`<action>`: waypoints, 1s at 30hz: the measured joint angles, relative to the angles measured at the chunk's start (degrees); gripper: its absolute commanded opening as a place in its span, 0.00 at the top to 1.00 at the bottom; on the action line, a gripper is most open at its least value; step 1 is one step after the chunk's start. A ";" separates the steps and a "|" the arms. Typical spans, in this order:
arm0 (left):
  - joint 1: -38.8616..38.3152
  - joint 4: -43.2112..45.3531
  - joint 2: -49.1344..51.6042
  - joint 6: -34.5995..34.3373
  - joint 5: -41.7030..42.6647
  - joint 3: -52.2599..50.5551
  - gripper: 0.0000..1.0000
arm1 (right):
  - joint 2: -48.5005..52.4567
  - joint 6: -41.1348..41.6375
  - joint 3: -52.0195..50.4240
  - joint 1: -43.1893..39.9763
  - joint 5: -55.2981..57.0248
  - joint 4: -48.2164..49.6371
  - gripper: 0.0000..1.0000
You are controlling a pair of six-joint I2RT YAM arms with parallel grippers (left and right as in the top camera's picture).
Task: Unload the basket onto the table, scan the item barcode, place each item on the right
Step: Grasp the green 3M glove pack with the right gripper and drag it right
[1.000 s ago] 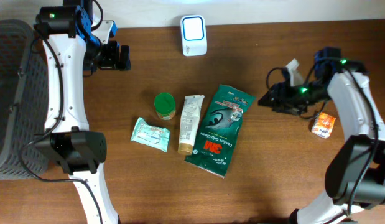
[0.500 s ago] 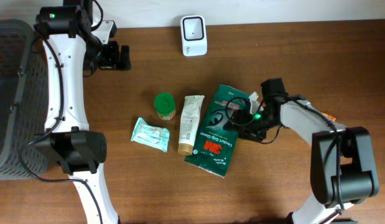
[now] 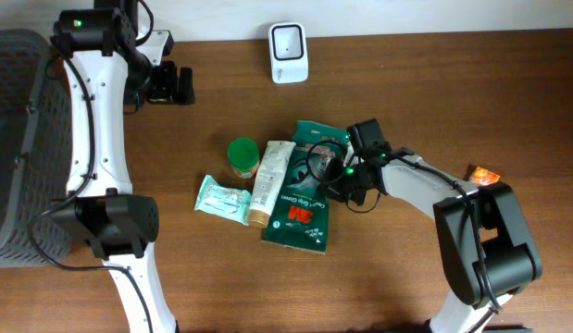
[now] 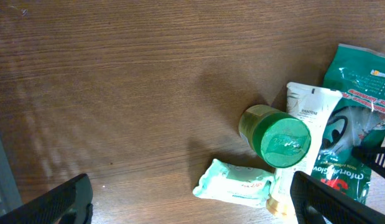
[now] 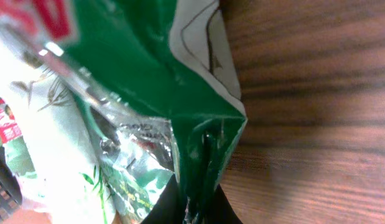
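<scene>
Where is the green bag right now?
In the overhead view the green bag lies mid-table beside the white tube, its right edge pinched by the right hand.

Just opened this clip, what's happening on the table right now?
The right gripper is shut on the edge of the green 3M package, which lies on the table beside a white tube. The left gripper hangs open near the back left, holding nothing. The white scanner stands at the back edge, and the package is not yet at it.
</scene>
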 measured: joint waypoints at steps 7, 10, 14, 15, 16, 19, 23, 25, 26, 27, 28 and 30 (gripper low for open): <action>0.00 -0.04 0.00 0.00 0.02 0.00 0.01 | -12.20 -16.65 10.93 -4.52 5.35 -26.43 0.96; 0.00 0.02 0.00 0.00 0.00 0.00 0.01 | -15.56 -20.63 20.74 -4.94 16.57 -41.42 0.96; 0.00 0.02 0.00 0.02 0.02 0.00 0.01 | -15.82 -21.31 26.67 -4.94 37.46 -52.83 0.96; 0.00 -0.02 0.00 0.00 0.00 0.00 0.01 | -15.74 -21.27 26.77 -4.94 41.68 -54.36 0.96; 0.00 0.00 0.02 0.02 0.00 0.00 0.01 | -15.17 -21.31 26.86 -4.94 46.38 -55.52 0.96; 0.00 -0.02 0.00 0.00 0.02 0.00 0.01 | -8.20 -22.16 27.08 -4.02 56.96 -54.47 0.96; 0.00 -0.02 0.00 0.00 0.00 0.00 0.01 | 3.32 -25.42 27.19 1.99 61.02 -52.00 0.79; 0.00 -0.02 0.00 0.02 0.00 0.00 0.01 | 7.23 -26.27 27.19 6.82 61.07 -51.08 0.38; 0.00 0.00 0.00 0.02 0.00 0.00 0.01 | 7.61 -26.95 27.21 9.29 59.84 -50.38 0.36; 0.00 0.00 0.02 0.02 0.00 0.00 0.01 | 7.61 -27.39 27.52 10.91 58.55 -50.27 0.36; 0.00 0.00 0.00 0.02 0.00 0.00 0.01 | 7.63 -28.39 28.55 12.87 56.17 -50.18 0.36; 0.00 -0.04 0.00 0.02 0.00 0.00 0.01 | 7.67 -29.77 33.46 15.87 48.22 -50.12 0.36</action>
